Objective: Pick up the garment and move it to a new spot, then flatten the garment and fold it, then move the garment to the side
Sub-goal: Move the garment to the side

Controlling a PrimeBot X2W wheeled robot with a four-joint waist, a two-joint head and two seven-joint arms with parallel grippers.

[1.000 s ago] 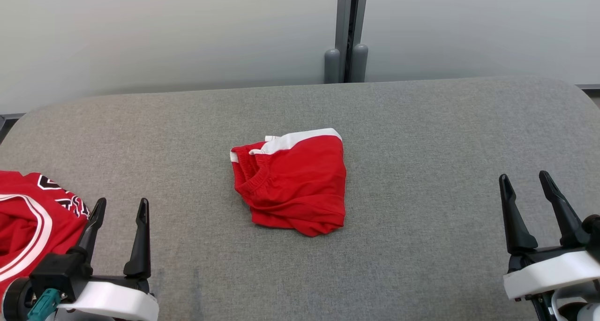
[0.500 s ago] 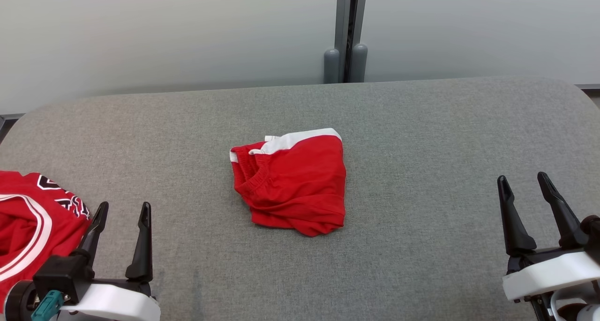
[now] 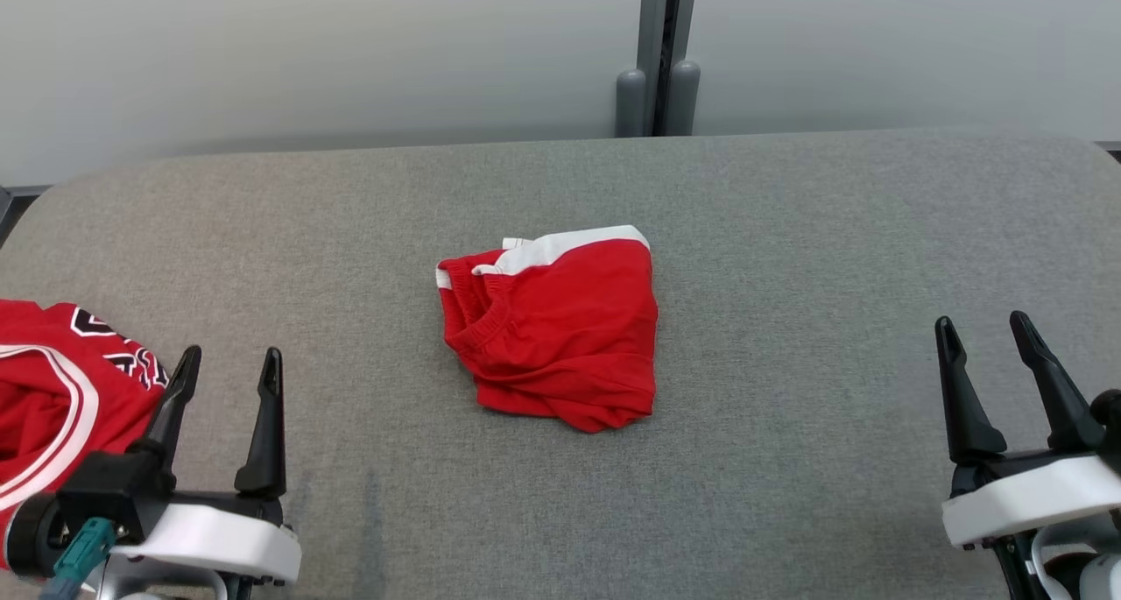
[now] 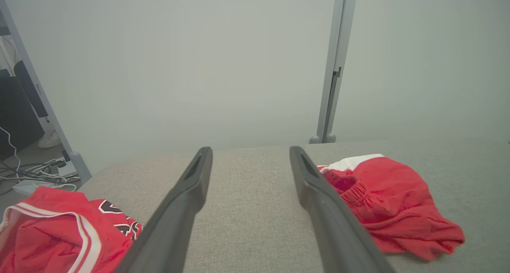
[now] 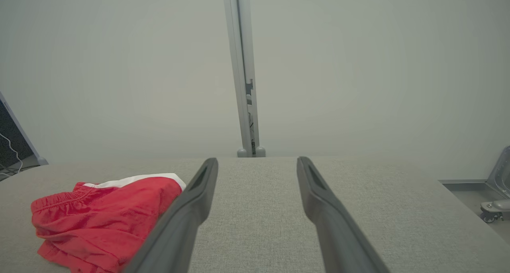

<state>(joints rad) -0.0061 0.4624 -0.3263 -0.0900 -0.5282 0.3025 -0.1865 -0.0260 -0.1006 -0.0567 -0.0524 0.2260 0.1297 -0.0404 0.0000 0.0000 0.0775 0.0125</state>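
A red garment with a white band and an elastic waist lies bunched and folded at the middle of the grey padded table. It also appears at the right of the left wrist view and at the lower left of the right wrist view. My left gripper hovers open near the front left, well apart from it, nothing between its fingers. At the front right my right gripper is open too and holds nothing.
A second red garment with white and black trim lies at the table's left edge, beside my left gripper. A pale wall with a grey post stands behind the table. Cables lie on the floor at the far left.
The whole head picture has shifted slightly, so the camera moved. Both grippers stay open in about the same places, and the garment lies as before.
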